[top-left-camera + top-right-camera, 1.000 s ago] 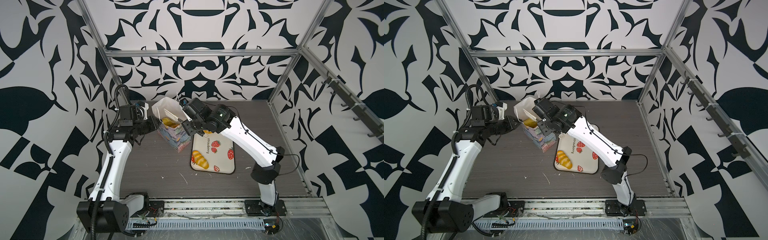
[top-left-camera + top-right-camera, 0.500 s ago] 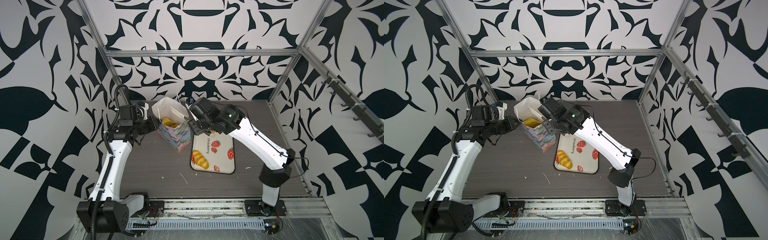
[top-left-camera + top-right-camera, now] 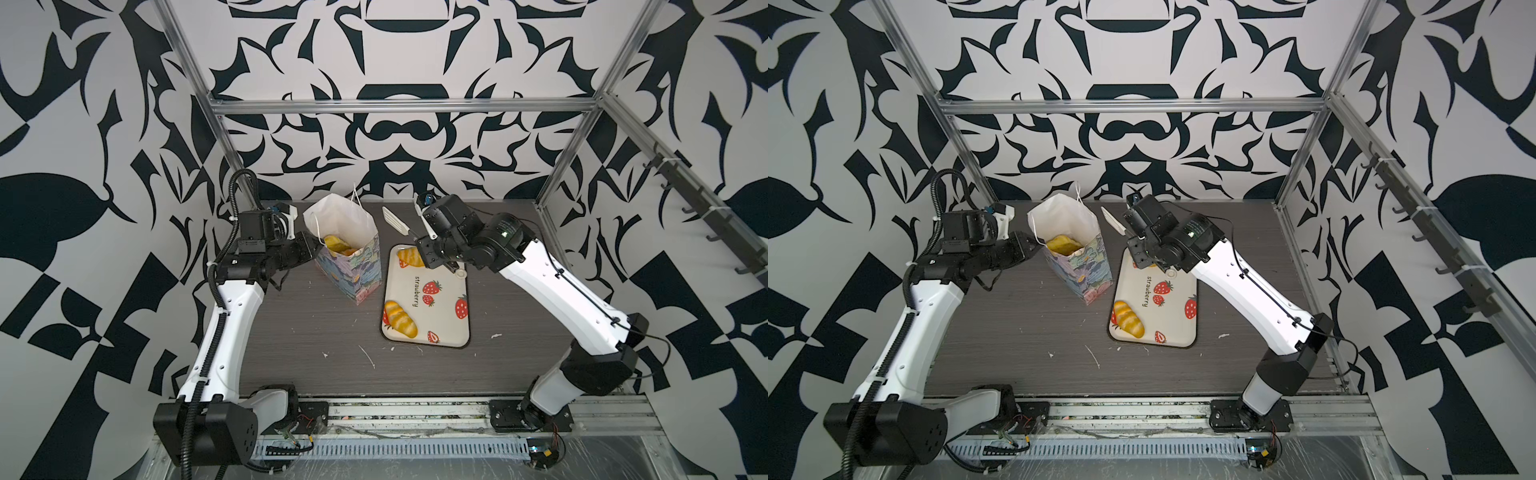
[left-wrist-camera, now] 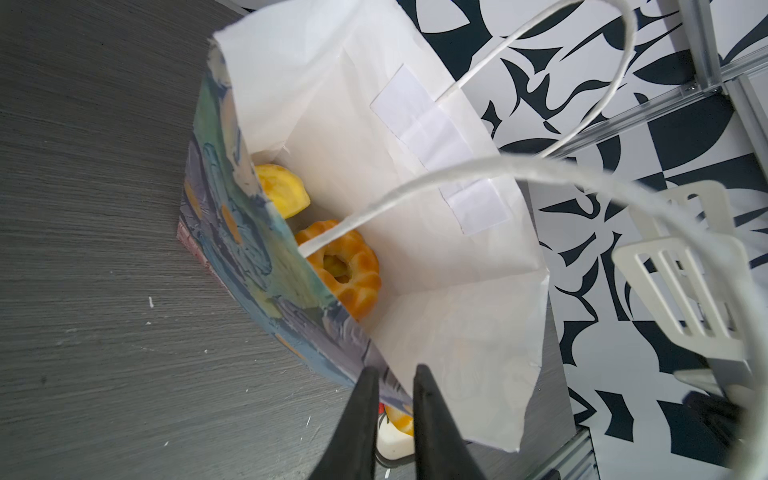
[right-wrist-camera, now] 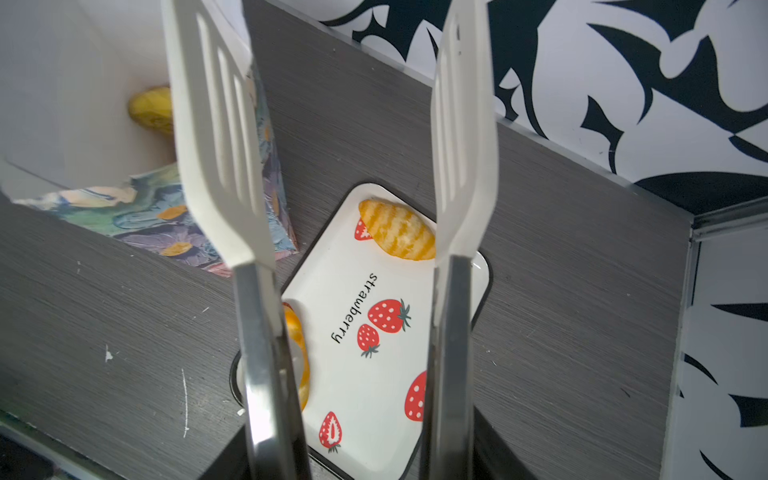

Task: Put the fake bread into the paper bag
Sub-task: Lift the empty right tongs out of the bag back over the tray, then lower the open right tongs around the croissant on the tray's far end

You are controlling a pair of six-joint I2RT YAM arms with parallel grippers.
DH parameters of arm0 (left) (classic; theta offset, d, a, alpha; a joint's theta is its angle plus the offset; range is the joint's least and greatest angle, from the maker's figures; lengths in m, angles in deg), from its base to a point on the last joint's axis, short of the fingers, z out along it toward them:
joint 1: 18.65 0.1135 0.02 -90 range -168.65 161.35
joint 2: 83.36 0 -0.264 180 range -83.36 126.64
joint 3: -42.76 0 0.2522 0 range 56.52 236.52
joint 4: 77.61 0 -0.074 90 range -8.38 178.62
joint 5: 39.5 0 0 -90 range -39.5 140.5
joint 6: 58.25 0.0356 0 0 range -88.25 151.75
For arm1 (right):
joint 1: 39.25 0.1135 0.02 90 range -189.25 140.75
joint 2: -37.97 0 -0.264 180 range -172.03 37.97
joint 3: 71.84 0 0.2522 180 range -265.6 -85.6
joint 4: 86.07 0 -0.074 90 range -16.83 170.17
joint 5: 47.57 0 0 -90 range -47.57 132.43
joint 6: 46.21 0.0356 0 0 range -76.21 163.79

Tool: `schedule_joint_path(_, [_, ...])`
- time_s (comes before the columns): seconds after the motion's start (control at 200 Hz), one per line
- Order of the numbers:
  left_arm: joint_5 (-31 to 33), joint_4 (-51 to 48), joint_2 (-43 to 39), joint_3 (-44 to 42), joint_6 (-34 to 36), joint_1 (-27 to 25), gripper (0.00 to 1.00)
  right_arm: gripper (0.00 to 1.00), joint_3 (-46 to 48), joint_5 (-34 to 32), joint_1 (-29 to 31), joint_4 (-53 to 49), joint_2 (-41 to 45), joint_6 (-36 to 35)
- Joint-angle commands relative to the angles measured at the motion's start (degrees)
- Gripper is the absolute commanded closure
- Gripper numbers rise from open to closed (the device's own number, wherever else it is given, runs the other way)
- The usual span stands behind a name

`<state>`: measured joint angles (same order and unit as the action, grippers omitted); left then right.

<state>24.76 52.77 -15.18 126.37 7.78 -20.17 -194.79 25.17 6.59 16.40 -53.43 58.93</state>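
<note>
Left arm (image 3: 235, 309): glossy white shell links, matte black joint housings, small dark screw heads dotted on the white. Black corrugated conduit (image 3: 231, 199) arcs over the upper end and runs down the links, strapped on with white cable ties (image 3: 222, 311). Big boxy black housing (image 3: 208, 430) at the base.

Right arm (image 3: 552, 286): same white-and-black build. Thin black cable (image 3: 598, 307) clipped along the link, with a loose loop by the black lower joint (image 3: 598, 370).

Left gripper (image 4: 394, 372): two matte black fingers (image 4: 359, 419), tapering to blunt tips.
</note>
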Motion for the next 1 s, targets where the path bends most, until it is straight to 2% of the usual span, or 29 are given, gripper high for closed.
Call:
schedule_joint_path(0.0, [-0.2,-1.1,-0.5,-0.6,0.4,-0.1,0.80,0.40,3.9,2.2,-4.0,4.3,4.5,1.4])
schedule_joint_path(0.295, [-0.4,-1.3,-0.5,-0.3,0.3,-0.2,0.80,0.40,14.2,5.6,-10.3,8.1,6.6,1.7])
schedule_joint_path(0.315, [-0.3,-1.3,-0.5,-0.3,0.3,-0.2,0.80,0.40,14.9,7.8,-10.8,8.5,6.5,1.7])
schedule_joint_path(0.465, [-0.2,-1.5,-0.6,-0.2,0.4,-0.1,0.80,0.40,18.2,10.9,-14.0,10.7,6.1,2.7])
schedule_joint_path(0.995, [0.0,-1.7,-1.2,-0.7,0.4,-0.1,0.80,0.40,27.7,17.4,-19.8,17.3,3.7,3.6])
